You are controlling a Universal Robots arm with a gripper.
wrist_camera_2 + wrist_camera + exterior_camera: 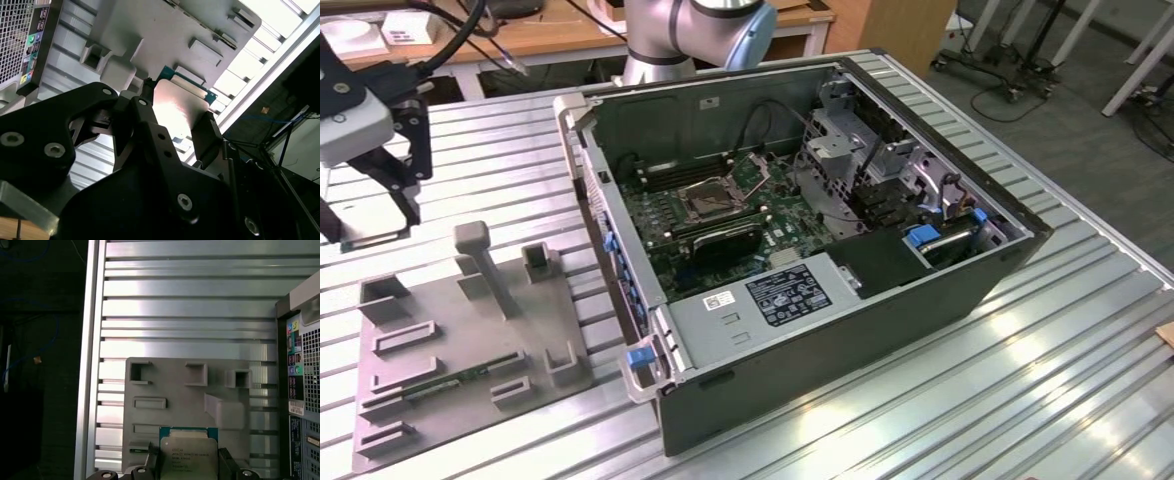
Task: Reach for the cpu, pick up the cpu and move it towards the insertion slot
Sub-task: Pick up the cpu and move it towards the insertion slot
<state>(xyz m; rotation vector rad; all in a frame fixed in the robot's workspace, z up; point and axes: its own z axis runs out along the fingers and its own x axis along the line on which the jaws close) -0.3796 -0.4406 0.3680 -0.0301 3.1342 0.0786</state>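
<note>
The cpu (188,452), a silvery square chip with a thin green rim, sits clamped between my gripper's (187,471) dark fingers. In the second wrist view the gripper (177,122) is shut on the cpu (178,100) by two opposite edges, held up off the grey tray (165,30). The exterior view has the gripper (371,225) at the far left with the pale cpu (376,239) in it, above the tray's (467,340) far end. The insertion slot (708,197), silver-framed with a dark centre, lies on the green board inside the open computer case (854,310), well to the exterior view's right of the gripper.
The grey tray (190,390) has upright posts and several recesses; a thin green memory stick (447,382) lies in it. The case walls (594,200) rise between tray and board. Cables and drive cages (854,150) crowd the case beside the slot. The ribbed metal table (961,400) surrounds everything.
</note>
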